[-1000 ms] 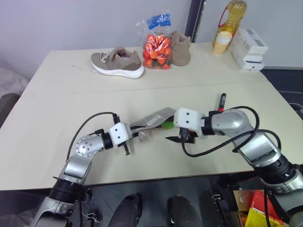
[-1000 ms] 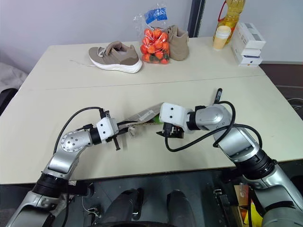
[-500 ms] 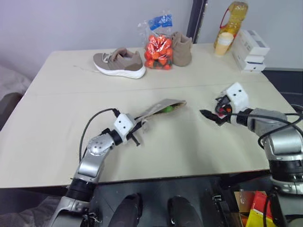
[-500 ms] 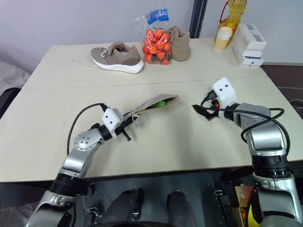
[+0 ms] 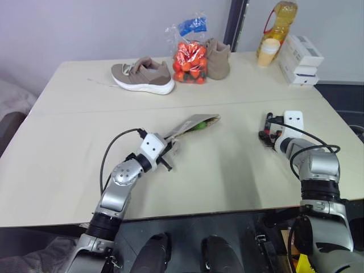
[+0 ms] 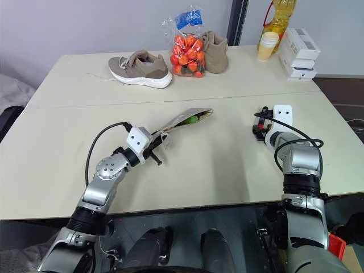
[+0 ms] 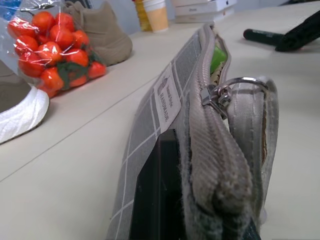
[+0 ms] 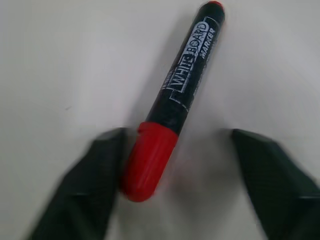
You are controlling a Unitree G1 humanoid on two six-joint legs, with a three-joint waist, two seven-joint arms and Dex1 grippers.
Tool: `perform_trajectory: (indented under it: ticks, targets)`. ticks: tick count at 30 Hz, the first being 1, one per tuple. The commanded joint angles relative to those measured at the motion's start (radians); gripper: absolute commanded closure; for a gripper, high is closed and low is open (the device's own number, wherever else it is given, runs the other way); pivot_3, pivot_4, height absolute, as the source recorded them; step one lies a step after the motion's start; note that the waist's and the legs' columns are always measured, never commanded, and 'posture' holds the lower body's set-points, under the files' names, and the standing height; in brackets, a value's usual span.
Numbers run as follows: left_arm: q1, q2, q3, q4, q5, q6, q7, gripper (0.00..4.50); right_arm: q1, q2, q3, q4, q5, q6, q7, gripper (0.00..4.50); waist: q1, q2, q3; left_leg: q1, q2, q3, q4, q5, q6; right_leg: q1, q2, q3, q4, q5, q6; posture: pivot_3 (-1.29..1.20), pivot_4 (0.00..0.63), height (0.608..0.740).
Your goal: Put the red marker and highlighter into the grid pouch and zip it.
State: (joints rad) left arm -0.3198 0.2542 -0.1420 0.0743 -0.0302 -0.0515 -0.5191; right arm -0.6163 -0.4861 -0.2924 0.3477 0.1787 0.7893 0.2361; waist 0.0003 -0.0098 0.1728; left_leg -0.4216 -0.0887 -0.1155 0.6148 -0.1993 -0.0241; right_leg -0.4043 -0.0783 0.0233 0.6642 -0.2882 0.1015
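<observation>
- The grid pouch (image 5: 190, 124) lies near the middle of the table (image 5: 68, 153), a little above the centre of the left eye view. It is grey with white lines.
- One end of the pouch is lifted off the table, and the left gripper (image 5: 165, 158) pinches that end with its jaws pressed tight on the cloth.
- In the left wrist view the pouch (image 7: 165, 125) stands on its edge, with a small white label (image 7: 167, 98) on its side and a metal zipper pull (image 7: 220, 92) on top.
- The far end of the pouch is open, and the green highlighter (image 5: 198, 125) lies inside that open end. It also shows as a bit of green inside the pouch in the left wrist view (image 7: 217, 57).
- The red marker (image 8: 172, 100) lies flat on the table at the right side of the left eye view (image 5: 268, 124), well apart from the pouch.
- The marker has a black body with white letters and a red cap.
- The right gripper (image 8: 175, 175) is down over the marker with its jaws spread. The red cap lies between the two fingers, just beside one finger (image 8: 87, 180). The other finger is apart from it, so the marker is not squeezed.
- At the top of the picture, on the far side of the table, sit a tan shoe (image 5: 142, 75), a bag of small orange fruit (image 5: 189, 60) and a second tan shoe (image 5: 218, 57).
- In the upper right corner are a bottle of yellow oil (image 5: 277, 23), a paper cup (image 5: 267, 52) and a stack of white boxes (image 5: 301, 60).
</observation>
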Motion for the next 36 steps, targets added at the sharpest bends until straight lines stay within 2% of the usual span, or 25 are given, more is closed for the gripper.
perform_trajectory:
  ticks: [1, 2, 3, 4, 7, 9, 13, 17, 36]
  targets:
    - [0.001, 0.013, 0.012, -0.011, -0.001, -0.004, 0.002, 4.50, -0.016, -0.004, -0.009, -0.021, 0.016, -0.015, 0.004, 2.86, -0.006, 0.000, 0.000, 0.000, 0.000, 0.000, 0.000, 0.000, 0.000, 0.000, 0.000, 0.000, 0.000, 0.000, 0.000, 0.00, 0.150, 0.740]
    - [-0.001, 0.014, 0.013, -0.009, -0.002, -0.004, 0.001, 4.50, -0.013, -0.005, -0.005, -0.030, 0.017, -0.018, 0.010, 3.49, -0.011, 0.000, 0.000, 0.000, 0.000, 0.000, 0.000, 0.000, 0.000, 0.000, 0.000, 0.000, 0.000, 0.000, 0.000, 0.00, 0.150, 0.740]
    - [-0.002, 0.016, 0.014, -0.007, -0.004, -0.004, 0.000, 4.50, -0.005, -0.012, 0.011, -0.052, 0.016, -0.024, 0.031, 3.91, -0.012, 0.000, 0.000, 0.000, 0.000, 0.000, 0.000, 0.000, 0.000, 0.000, 0.000, 0.000, 0.000, 0.000, 0.000, 0.00, 0.150, 0.740]
    - [-0.007, 0.020, 0.017, -0.001, -0.007, -0.005, -0.004, 4.50, 0.019, -0.045, 0.079, -0.110, -0.009, -0.062, 0.096, 4.18, -0.013, 0.000, 0.000, 0.000, 0.000, 0.000, 0.000, 0.000, 0.000, 0.000, 0.000, 0.000, 0.000, 0.000, 0.000, 0.00, 0.150, 0.740]
    - [-0.023, 0.034, 0.028, 0.016, -0.020, -0.009, -0.021, 4.50, 0.092, -0.161, 0.263, -0.264, -0.090, -0.203, 0.275, 4.18, -0.015, 0.001, 0.000, 0.000, 0.000, 0.000, 0.000, 0.000, 0.000, 0.000, 0.000, 0.000, 0.000, 0.000, 0.000, 0.00, 0.150, 0.740]
    - [-0.031, 0.042, 0.034, 0.026, -0.024, -0.013, -0.028, 4.50, 0.118, -0.205, 0.306, -0.316, -0.103, -0.262, 0.333, 4.18, -0.019, 0.001, 0.000, 0.000, 0.000, 0.000, 0.000, 0.000, 0.000, 0.000, 0.001, 0.000, 0.000, 0.000, 0.000, 0.00, 0.150, 0.740]
    - [-0.051, 0.063, 0.047, 0.055, -0.029, -0.031, -0.048, 4.50, 0.167, -0.273, 0.329, -0.462, -0.061, -0.337, 0.477, 4.18, -0.016, 0.000, 0.000, 0.001, 0.000, 0.000, 0.000, 0.000, 0.000, 0.001, 0.001, -0.001, 0.000, 0.000, 0.001, 0.00, 0.150, 0.740]
    - [-0.071, 0.083, 0.049, 0.081, -0.042, -0.053, -0.072, 4.50, 0.190, -0.311, 0.323, -0.579, -0.001, -0.308, 0.581, 4.18, -0.014, 0.000, 0.000, 0.001, 0.000, 0.000, 0.000, 0.000, 0.000, 0.001, 0.000, -0.001, 0.000, 0.000, 0.001, 0.00, 0.150, 0.740]
    - [-0.075, 0.062, 0.027, 0.075, -0.040, -0.072, -0.106, 4.50, 0.178, -0.306, 0.384, -0.629, -0.021, -0.292, 0.631, 4.18, -0.010, 0.000, 0.001, 0.001, 0.000, -0.001, 0.000, 0.000, 0.000, 0.001, -0.001, -0.001, -0.001, 0.000, 0.000, 0.00, 0.150, 0.740]
